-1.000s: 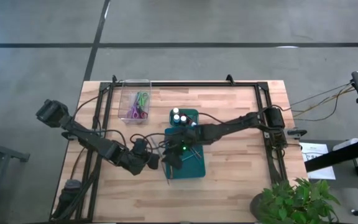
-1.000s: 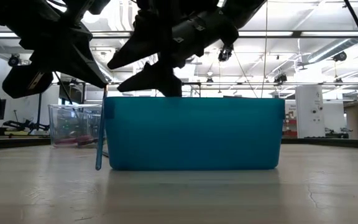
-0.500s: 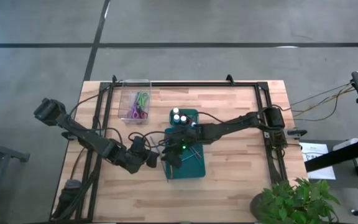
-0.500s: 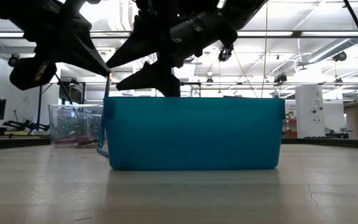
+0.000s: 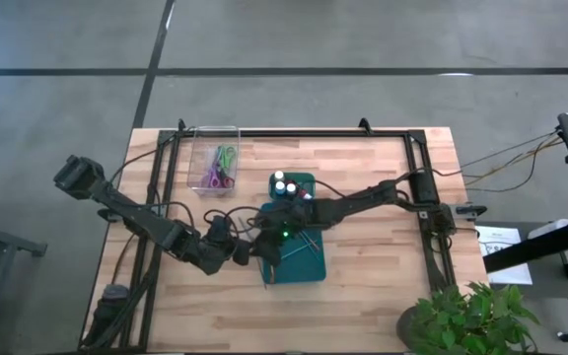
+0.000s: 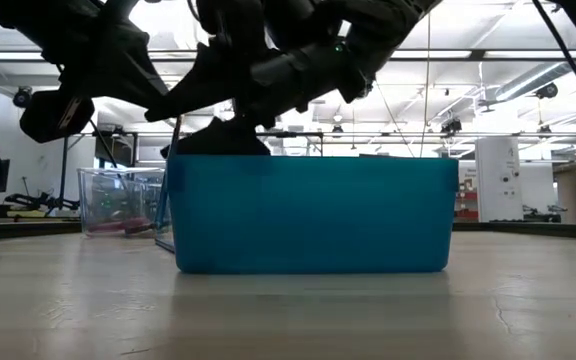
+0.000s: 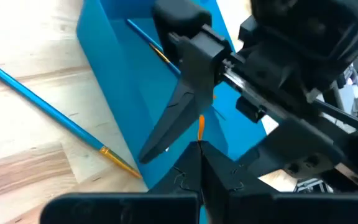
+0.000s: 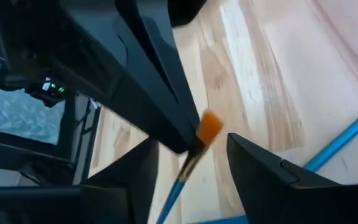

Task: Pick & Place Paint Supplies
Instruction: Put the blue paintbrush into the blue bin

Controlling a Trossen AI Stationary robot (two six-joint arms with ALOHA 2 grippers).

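- 2 grippers meet at the teal tray's [image 5: 304,264] left edge.
- Left gripper [image 5: 248,251] is clenched on 1 orange-tipped brush [image 8: 199,144].
- Right gripper [image 8: 188,155] is parted, its fingers either side of that brush.
- 1 blue brush [image 7: 55,115] lies on the table just left of the tray.
- 3 bottles [image 5: 284,183] stand at the tray's far end.

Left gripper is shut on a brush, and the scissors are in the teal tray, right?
Not quite. The high view shows the scissors in the clear box, not the teal tray. The left gripper is shut on a brush.
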